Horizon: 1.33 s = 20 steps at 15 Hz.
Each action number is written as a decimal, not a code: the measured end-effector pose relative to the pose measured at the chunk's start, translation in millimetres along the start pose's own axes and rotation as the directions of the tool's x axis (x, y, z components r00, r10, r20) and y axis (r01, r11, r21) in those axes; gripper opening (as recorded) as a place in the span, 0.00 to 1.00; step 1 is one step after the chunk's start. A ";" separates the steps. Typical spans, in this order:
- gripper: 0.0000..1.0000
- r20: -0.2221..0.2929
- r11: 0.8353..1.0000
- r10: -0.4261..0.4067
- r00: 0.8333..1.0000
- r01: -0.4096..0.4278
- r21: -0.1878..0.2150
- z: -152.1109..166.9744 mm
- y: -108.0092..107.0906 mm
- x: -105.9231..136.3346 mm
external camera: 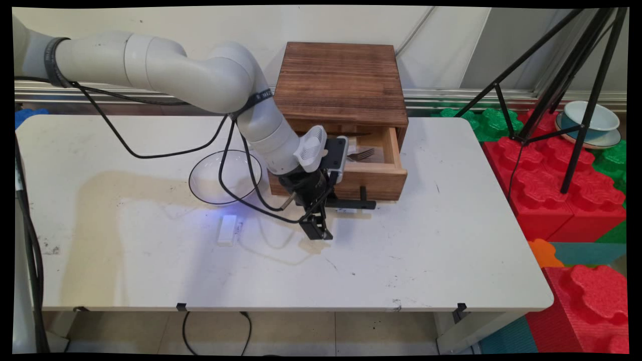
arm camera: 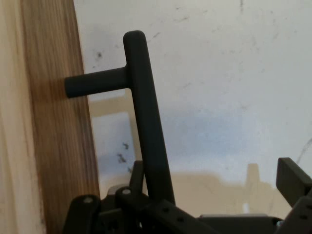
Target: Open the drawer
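- A white bowl [external camera: 225,176] sits left on the tabletop [external camera: 426,240], a small white block [external camera: 228,229] near it.
- The gripper [external camera: 317,228] hangs at the drawer [external camera: 371,170] handle [arm camera: 146,126], jaws spread wide, gripping nothing.
- A fork [external camera: 361,155] lies inside the open drawer.

The gripper [external camera: 317,228] hangs low over the white table [external camera: 426,260], just in front of a brown wooden drawer box [external camera: 341,85]. Its fingers stand apart — one finger [arm camera: 292,183] clear of the black bar handle [arm camera: 146,122], the other side just beside it. The drawer [external camera: 376,178] is pulled partly out, with a fork [external camera: 361,155] lying inside.
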 end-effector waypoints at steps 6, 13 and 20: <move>1.00 -0.009 1.000 0.015 1.000 -0.015 -0.016 1.6 16.4 1.6; 1.00 -0.022 0.999 0.034 0.999 -0.034 -0.033 3.0 37.5 4.7; 1.00 -0.033 0.998 0.048 0.998 -0.049 -0.027 2.6 51.5 7.0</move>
